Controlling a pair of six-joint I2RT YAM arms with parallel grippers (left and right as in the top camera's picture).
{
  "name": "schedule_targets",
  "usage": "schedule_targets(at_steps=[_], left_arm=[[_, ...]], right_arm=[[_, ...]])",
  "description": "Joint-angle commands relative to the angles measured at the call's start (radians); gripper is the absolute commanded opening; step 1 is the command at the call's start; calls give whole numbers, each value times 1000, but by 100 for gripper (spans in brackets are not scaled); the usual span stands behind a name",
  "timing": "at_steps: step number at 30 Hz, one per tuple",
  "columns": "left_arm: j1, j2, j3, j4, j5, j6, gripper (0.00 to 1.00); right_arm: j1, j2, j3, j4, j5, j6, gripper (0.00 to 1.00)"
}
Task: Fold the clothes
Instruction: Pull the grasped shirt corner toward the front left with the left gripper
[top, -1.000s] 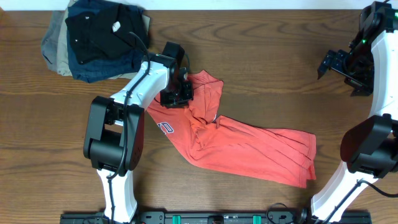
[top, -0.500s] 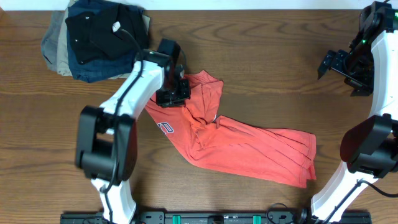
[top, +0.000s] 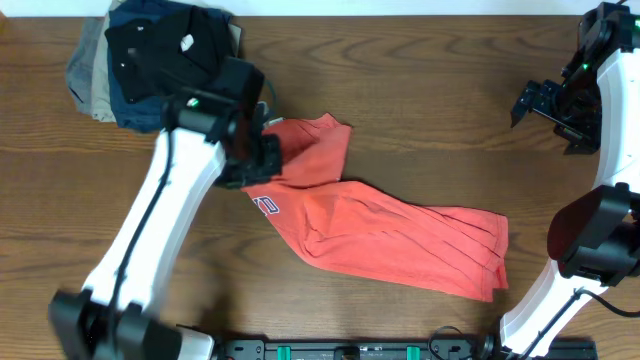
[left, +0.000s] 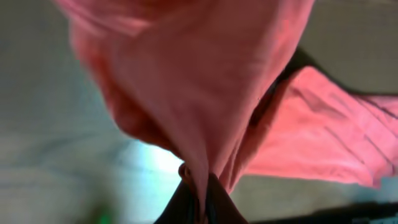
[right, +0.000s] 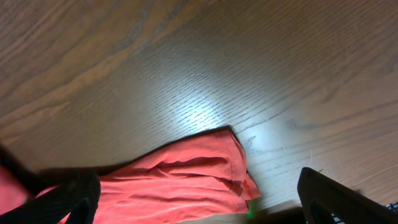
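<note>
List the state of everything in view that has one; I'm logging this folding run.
T-shirt: unfolded and rumpled, lying on the table, its upper left end pinched by the left gripper.
left gripper: shut on the T-shirt.
right gripper: open, empty, above the table's far right, away from the cloth.
pile of dark and tan garments: folded, stacked at the far left corner.
</note>
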Motion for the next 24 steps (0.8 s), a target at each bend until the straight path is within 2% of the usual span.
schedule_targets(at_steps=[1,12,15,19,24], left_arm=[[4,-124,-5,-37,-59,5,6],[4,-448,-5,-133,-103,-3,6],[5,-492,-5,-171,-123,-7,6],[4,-536,-5,-198,-124,-6,6],[5,-558,-5,-202,-124,-6,6]], right_arm=[[-7,-14,3,-1,-3,-8,99],[-7,-14,3,0,-4,-8,99],[-7,-14,3,0,-27,-8,99],[-7,-14,3,-9,-201,-8,99],[-7,-15,3,-17,-241,-9,99]])
